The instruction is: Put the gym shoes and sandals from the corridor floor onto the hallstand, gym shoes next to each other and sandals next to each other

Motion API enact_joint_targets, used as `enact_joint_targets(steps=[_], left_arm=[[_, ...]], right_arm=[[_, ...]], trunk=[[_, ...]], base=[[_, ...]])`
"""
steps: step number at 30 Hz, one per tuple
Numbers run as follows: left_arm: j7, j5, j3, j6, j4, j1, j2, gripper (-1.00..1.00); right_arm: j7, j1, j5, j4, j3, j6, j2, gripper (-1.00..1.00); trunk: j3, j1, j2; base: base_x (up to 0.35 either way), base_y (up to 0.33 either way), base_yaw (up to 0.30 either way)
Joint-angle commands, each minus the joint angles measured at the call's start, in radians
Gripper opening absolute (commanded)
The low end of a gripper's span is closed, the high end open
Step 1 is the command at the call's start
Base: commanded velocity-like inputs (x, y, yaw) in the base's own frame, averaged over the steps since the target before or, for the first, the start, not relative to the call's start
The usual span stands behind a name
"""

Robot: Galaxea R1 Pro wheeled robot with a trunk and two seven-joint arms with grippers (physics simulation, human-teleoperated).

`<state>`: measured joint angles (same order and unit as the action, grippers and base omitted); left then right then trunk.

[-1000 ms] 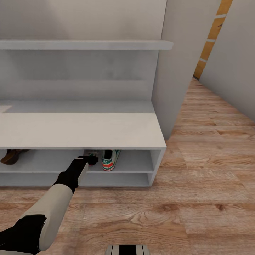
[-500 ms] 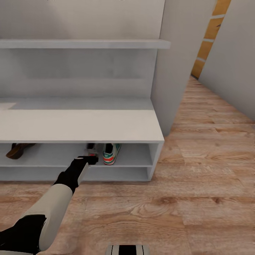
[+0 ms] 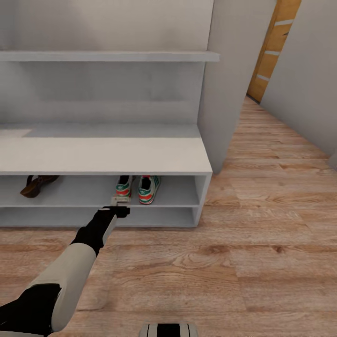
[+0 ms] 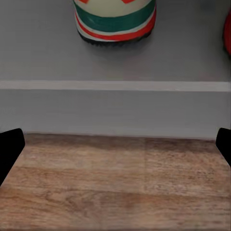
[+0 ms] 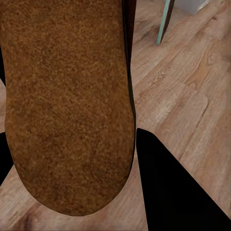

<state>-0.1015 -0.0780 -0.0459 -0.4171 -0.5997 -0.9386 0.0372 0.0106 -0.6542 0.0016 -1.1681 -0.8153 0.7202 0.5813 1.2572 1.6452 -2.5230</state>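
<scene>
A: What is taking up most of the head view?

B: The hallstand point(image 3: 103, 157), with the corridor floor point(image 3: 262, 224) running off toward one o'clock, where wide bare planks are lying open between the unit's end wall and the corridor wall.

A: Where are the gym shoes sitting?

B: Both are standing on the upper open shelf, heels facing outward, side by side and nearly touching. The left gym shoe point(image 3: 123, 186) is sitting just at twelve o'clock from the left gripper point(image 3: 120, 211); the right gym shoe point(image 3: 148, 186) is lying toward one o'clock of it.

A: And that gripper?

B: It is hovering in front of the shelf's front lip, apart from the shoes. In the left wrist view its dark fingertips point(image 4: 9, 147) are showing at opposite margins, spread wide, with nothing between them, and the shelf edge is crossing ahead of them.

A: Any sandals showing?

B: One sandal on the shelf point(image 3: 37, 183) is resting on the same shelf, well apart, toward ten o'clock of the left gripper. A second, the held sandal point(image 5: 67, 106), is showing its tan footbed close up in the right wrist view, with the right gripper's dark finger point(image 5: 173, 187) pressing alongside it, pinching it above the floor.
</scene>
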Motion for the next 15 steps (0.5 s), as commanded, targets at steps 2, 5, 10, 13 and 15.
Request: enact_joint_targets(steps=[2, 5, 10, 13, 15], left_arm=[[0.002, -0.008, -0.005, 0.002, -0.002, 0.000, 0.001, 1.00], [0.003, -0.005, -0.005, 0.055, 0.006, 0.000, -0.015, 1.00], [0.009, 0.002, -0.009, 0.206, 0.154, 0.000, -0.067, 1.00], [0.066, 0.037, -0.010, 0.369, 0.300, 0.000, -0.091, 1.00], [0.106, 0.072, -0.011, 0.476, 0.387, 0.000, -0.096, 1.00]], right_arm=[[-0.001, -0.001, -0.003, -0.001, -0.001, 0.005, 0.000, -1.00], [-0.001, 0.000, -0.003, -0.001, -0.001, 0.005, 0.000, -1.00], [-0.001, -0.001, -0.003, -0.001, -0.001, 0.005, 0.000, -1.00], [-0.003, 0.000, -0.003, -0.001, -0.001, 0.004, -0.001, -1.00], [-0.005, -0.001, -0.003, -0.001, -0.001, 0.004, -0.002, -1.00]], trunk=[[0.001, 0.000, 0.000], [0.001, 0.000, 0.000], [0.001, 0.000, 0.000], [0.001, 0.000, 0.000], [0.001, 0.000, 0.000]], base=[[-0.011, 0.000, 0.000], [-0.004, 0.000, 0.000], [0.000, 0.000, 0.000], [0.000, 0.000, 0.000], [0.000, 0.000, 0.000]])
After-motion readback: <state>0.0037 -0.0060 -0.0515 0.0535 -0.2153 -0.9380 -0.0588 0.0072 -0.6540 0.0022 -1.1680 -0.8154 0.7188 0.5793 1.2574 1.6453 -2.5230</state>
